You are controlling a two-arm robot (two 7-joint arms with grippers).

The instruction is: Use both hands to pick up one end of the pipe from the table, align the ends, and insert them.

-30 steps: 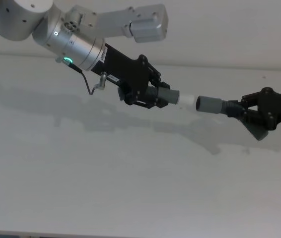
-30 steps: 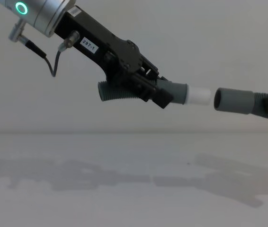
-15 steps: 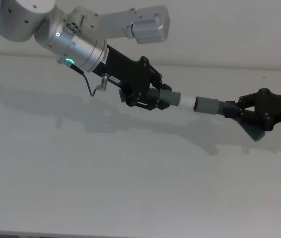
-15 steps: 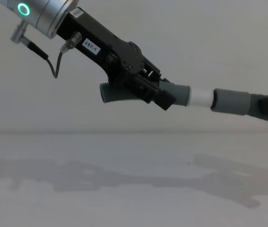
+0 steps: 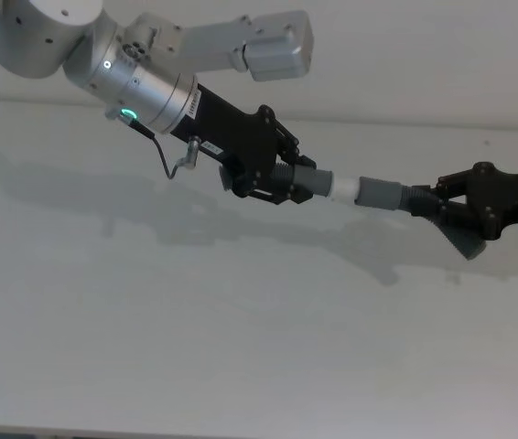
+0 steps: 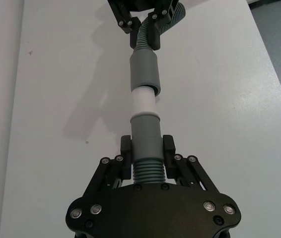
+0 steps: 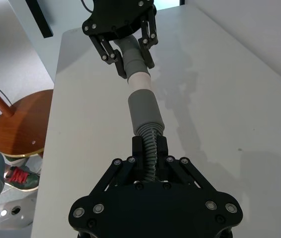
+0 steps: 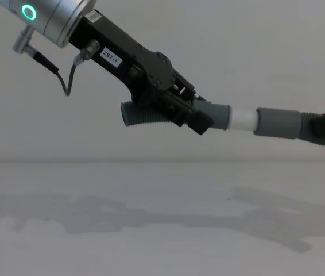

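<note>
Table (image 5: 241,366), white and matt, stretched beneath both arms, carrying only their shadows. Above it the left arm (image 5: 140,87), thick and silver with a green ring light (image 8: 26,11) and a small white label (image 8: 111,58), reached in from the upper left. Its left gripper (image 5: 282,178) was clamped on the left pipe piece (image 8: 145,115) at the rear of the cuff, the ribbed tail curving out below the fingers. The right gripper (image 5: 447,208) came in from the right, closed on the ribbed body of the right pipe piece (image 5: 465,240). Both pieces hung in the air, clear of the table, lined up end to end. The left cuff (image 6: 145,131) carried a white tube stub (image 6: 143,101), whose tip had entered the mouth of the right cuff (image 6: 144,72); a length of white still showed between the two cuffs.
</note>
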